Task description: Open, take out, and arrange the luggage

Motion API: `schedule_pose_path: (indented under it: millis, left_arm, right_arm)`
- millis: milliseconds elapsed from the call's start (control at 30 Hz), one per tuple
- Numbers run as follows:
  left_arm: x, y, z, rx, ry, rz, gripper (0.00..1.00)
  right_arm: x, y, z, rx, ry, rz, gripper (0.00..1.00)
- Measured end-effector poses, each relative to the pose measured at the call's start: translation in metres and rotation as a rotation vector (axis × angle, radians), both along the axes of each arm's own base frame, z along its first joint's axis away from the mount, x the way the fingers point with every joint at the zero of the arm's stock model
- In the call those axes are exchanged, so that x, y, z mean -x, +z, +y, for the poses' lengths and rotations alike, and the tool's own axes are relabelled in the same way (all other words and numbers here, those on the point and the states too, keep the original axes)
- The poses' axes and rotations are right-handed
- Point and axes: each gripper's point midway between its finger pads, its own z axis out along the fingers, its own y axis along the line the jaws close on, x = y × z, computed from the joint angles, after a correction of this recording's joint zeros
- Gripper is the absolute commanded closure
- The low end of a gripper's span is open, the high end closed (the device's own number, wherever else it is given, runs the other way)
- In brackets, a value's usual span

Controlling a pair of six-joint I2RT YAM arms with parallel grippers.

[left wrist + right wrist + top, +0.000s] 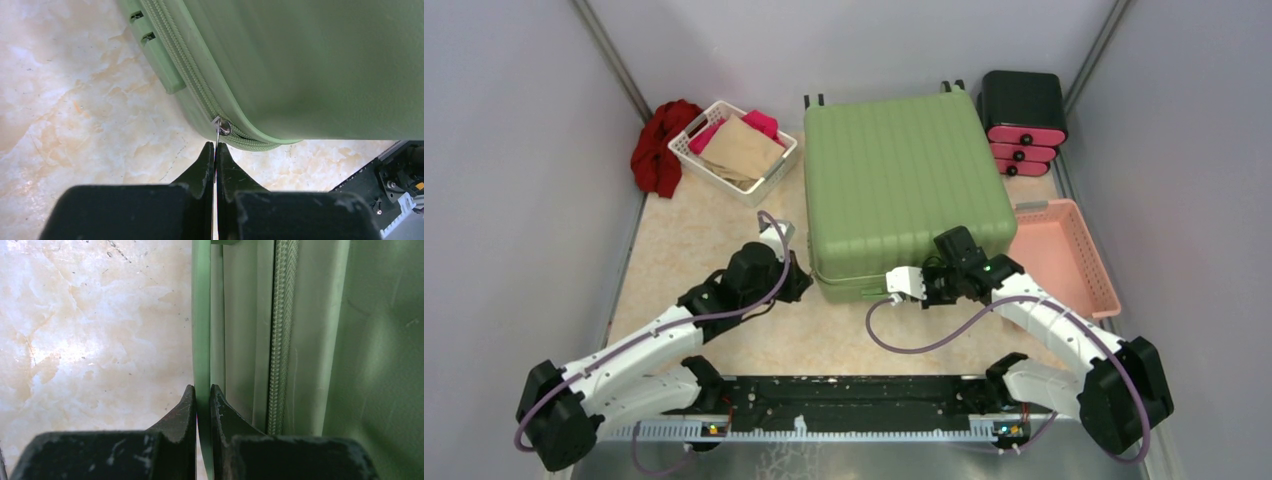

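Note:
The light-green ribbed luggage (pixel 904 190) lies flat and closed in the middle of the table. My left gripper (pixel 804 284) is at its near-left corner, shut on the thin metal zipper pull (pixel 218 134) that hangs from the slider (pixel 223 126) on the green zipper track (pixel 190 65). My right gripper (pixel 886 290) is at the near side, shut on a flat green handle strap (pixel 201 315) that runs beside the shell and zipper (pixel 282 315). In the wrist views the left gripper (pixel 216 146) and right gripper (pixel 202 388) both have their jaws pressed close together.
A white basket (pixel 682 148) with folded clothes stands at the back left, next to a red cloth (pixel 659 145). A black-and-pink drawer box (pixel 1022 120) sits at the back right. A pink plastic basket (pixel 1064 255) lies right of the luggage. Grey walls close both sides.

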Motion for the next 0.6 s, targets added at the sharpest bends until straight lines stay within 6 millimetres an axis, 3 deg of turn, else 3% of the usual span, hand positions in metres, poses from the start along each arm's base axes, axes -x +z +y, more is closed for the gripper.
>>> schedule_pose_path:
  millis: [600]
  left_arm:
    - [-0.049, 0.000, 0.016, -0.179, 0.069, -0.087, 1.00]
  right_arm:
    - [0.000, 0.000, 0.001, -0.011, -0.009, -0.005, 1.00]
